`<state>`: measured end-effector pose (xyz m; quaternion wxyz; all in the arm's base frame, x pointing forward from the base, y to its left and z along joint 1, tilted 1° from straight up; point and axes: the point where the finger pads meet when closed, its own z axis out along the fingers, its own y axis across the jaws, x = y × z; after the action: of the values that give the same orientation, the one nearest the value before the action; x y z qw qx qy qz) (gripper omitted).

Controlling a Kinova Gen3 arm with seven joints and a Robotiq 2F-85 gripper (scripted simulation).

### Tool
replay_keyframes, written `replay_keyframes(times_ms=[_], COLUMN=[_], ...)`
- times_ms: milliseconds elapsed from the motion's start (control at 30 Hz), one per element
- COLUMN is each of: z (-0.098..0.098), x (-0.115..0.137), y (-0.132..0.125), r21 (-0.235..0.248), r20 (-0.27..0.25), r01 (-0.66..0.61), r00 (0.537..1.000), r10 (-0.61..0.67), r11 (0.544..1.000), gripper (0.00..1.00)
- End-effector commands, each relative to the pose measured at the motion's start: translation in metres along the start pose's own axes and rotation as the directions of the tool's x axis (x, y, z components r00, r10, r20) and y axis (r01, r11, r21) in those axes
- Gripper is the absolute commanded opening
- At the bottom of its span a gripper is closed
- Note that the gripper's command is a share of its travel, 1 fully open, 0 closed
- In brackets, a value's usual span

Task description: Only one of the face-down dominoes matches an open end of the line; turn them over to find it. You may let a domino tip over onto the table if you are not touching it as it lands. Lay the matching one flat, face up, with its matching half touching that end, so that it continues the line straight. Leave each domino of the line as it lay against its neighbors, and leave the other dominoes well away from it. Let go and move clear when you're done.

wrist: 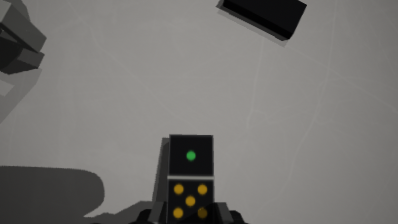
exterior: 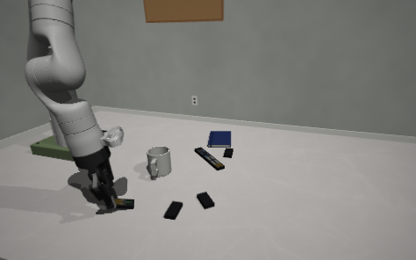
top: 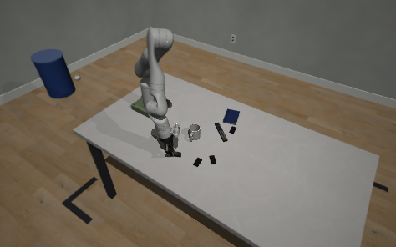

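A domino [wrist: 190, 177] stood face up at the bottom centre, its far half bearing one green pip and its near half five orange pips. The gripper [wrist: 190, 217] was closed on its near end, only the dark fingertips showing at the bottom edge. A black face-down domino [wrist: 262, 16] lay well apart at the top right, on the grey table [wrist: 310, 140]. Shadows fell at the left.
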<state>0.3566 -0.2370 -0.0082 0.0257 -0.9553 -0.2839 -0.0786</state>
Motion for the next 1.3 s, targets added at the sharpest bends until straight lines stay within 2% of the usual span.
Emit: replay_keyframes(times_ms=[0, 1267], z=[0.0023, 0.0114], x=[-0.0008, -0.0048], y=[-0.0006, -0.0006], r21=[0.001, 0.001], r20=[0.000, 0.000], r01=[0.001, 0.001], r00=[1.000, 1.000], r10=[-0.001, -0.001], r11=[1.000, 1.000], gripper=[0.35, 0.35])
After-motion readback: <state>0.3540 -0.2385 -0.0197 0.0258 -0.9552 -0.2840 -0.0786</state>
